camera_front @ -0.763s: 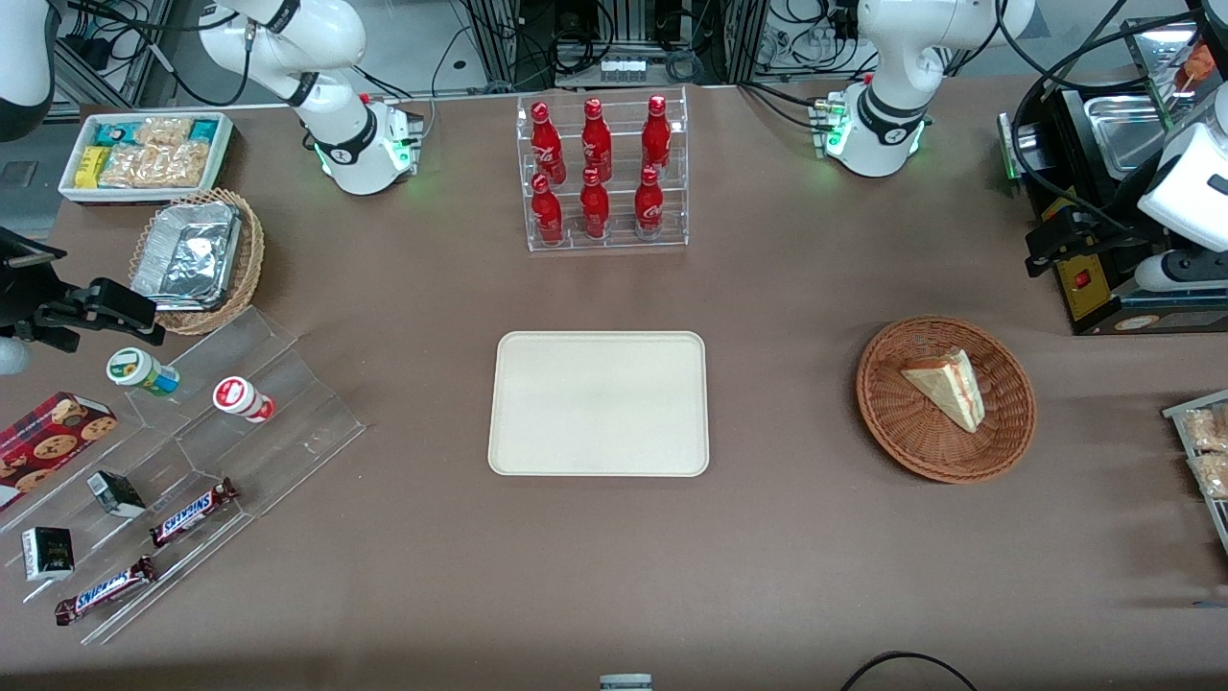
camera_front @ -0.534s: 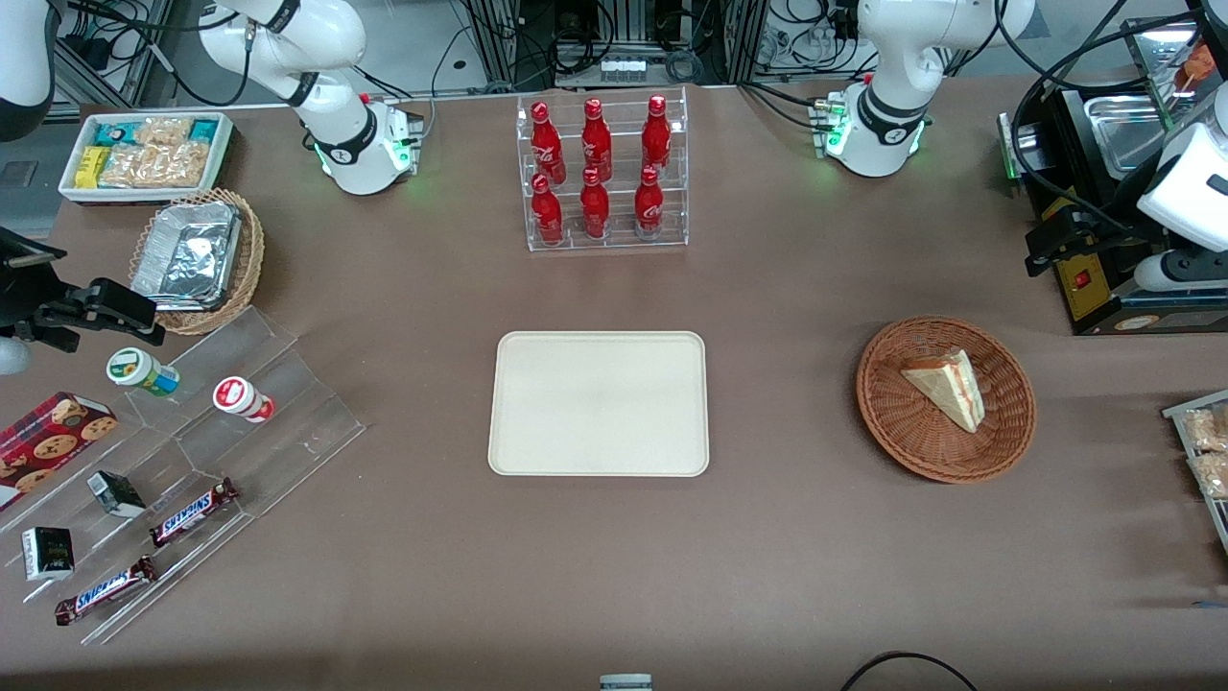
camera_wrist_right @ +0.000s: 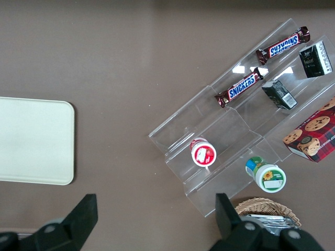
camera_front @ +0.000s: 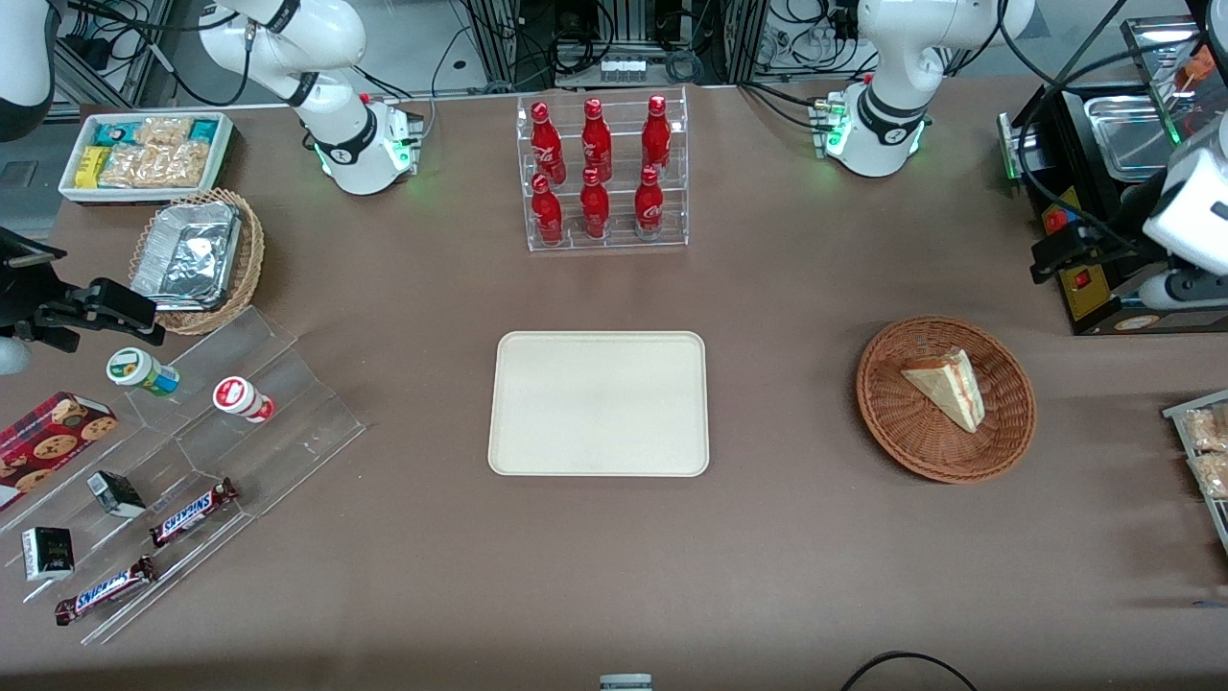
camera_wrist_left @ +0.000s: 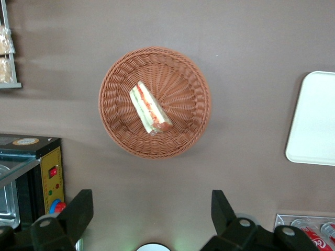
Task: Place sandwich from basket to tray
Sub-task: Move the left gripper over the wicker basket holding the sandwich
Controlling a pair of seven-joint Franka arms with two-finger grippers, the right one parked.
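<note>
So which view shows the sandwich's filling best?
The left wrist view: the open gripper hangs high over the sandwich, its red-green cut edge facing up. The front view shows it smaller in the basket; the right wrist view misses it.

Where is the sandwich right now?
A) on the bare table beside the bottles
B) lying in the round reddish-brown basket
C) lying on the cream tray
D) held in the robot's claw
B: the sandwich lies in the basket, the tray holds nothing, and the claw hangs open above the table, beside the basket, touching nothing.
</note>
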